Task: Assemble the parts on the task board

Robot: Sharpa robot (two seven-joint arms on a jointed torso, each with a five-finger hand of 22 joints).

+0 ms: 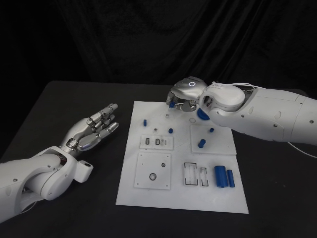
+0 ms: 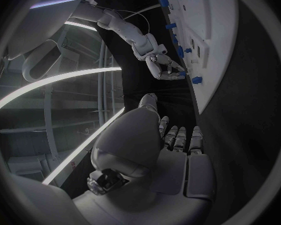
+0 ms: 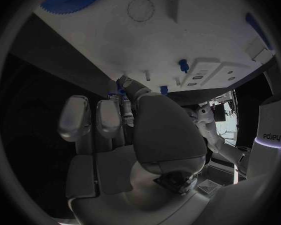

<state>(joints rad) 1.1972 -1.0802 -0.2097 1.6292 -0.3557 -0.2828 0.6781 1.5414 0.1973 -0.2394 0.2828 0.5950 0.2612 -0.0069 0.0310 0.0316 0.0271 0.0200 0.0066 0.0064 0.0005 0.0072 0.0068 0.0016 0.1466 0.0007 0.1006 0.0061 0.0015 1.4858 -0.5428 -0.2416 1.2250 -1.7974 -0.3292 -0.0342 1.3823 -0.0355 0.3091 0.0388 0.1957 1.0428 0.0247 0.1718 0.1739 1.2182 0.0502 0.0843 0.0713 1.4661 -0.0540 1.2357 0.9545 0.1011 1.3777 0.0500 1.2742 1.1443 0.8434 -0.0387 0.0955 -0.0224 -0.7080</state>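
Observation:
The white task board lies in the middle of the table. My right hand hovers at the board's far edge, its fingers curled down around a small blue part. That same part shows at the fingertips in the right wrist view. A blue gear lies partly under the right wrist. Blue pegs stand on the board. Two blue cylinders lie near its right edge. My left hand rests left of the board, fingers stretched out and holding nothing.
The board carries raised white square plates with holes and slots. Black table surface lies open on the left and in front of the board. My right forearm crosses above the board's far right corner.

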